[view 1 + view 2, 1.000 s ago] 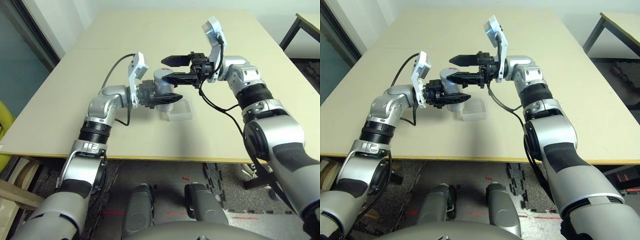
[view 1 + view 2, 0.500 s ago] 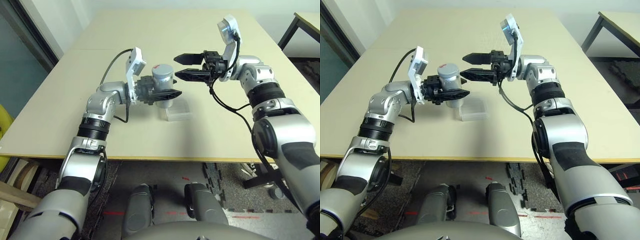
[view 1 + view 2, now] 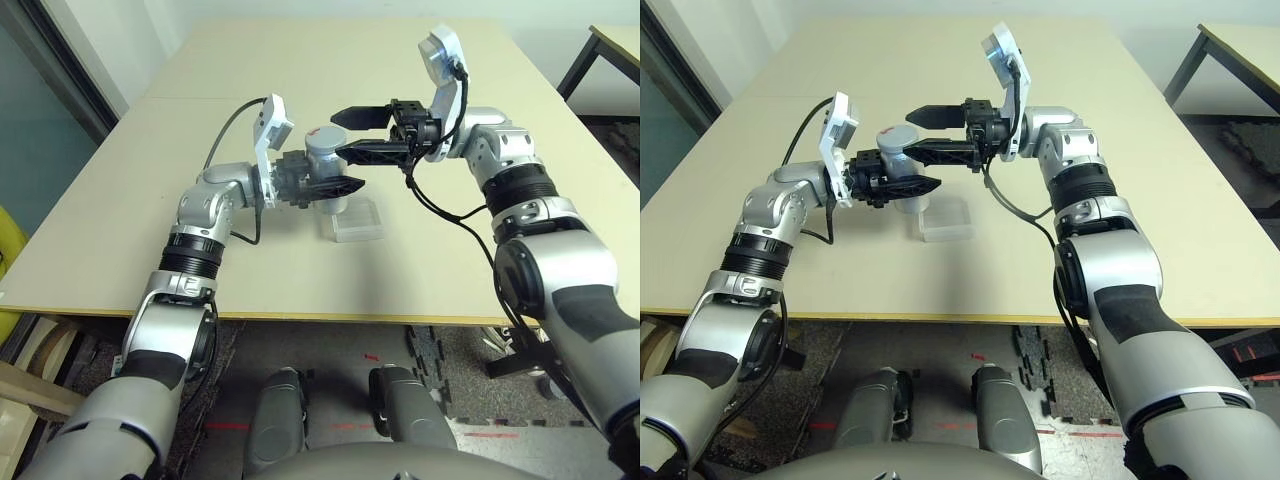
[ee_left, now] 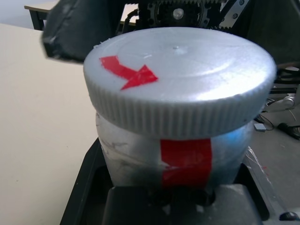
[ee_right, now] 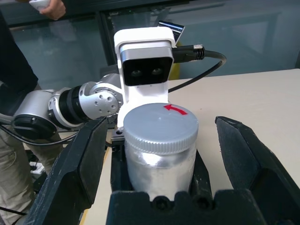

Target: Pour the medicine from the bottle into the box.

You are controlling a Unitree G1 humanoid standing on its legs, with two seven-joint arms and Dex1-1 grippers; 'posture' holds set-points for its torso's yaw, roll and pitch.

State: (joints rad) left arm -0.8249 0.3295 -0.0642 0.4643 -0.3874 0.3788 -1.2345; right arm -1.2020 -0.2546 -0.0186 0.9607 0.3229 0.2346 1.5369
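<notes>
Beige table [image 3: 450,260] bears box [image 3: 358,227]; person [image 5: 14,70] beyond.

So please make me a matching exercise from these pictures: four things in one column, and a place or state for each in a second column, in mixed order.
Things:
1. bottle
2. box
3. left gripper
4. right gripper

Places or states:
A. lies on the table, under the raised bottle
B. jaws open, one on each side of the grey cap
C. held upright above the table, cap still on
D. shut on the bottle's body

Pairs: 1-C, 2-A, 3-D, 4-B
</notes>
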